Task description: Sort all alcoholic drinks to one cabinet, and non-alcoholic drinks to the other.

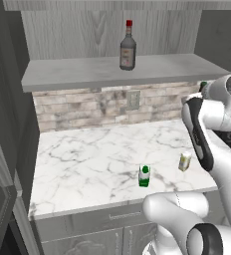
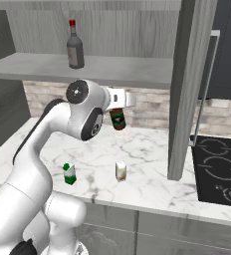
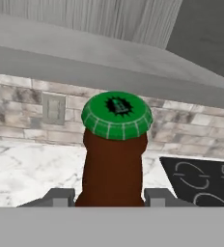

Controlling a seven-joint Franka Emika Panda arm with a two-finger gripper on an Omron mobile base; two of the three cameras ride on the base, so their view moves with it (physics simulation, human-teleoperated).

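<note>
A white marble countertop point(image 1: 87, 164) with grey veins fills the middle of the left base view. Behind it runs a backsplash of pale brick point(image 1: 77, 107) carrying a grey wall outlet point(image 1: 133, 99). Grey drawer fronts point(image 1: 87, 224) line the lower edge. At the right of the right base view sits a black cooktop point(image 2: 219, 172), below a dark oven front point(image 2: 227, 45).

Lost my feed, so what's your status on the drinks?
Hand shut on brown bottle, lifted over counter. Dark grey bottle on long shelf. Two cartons on counter. Shelf edge overhead.
</note>
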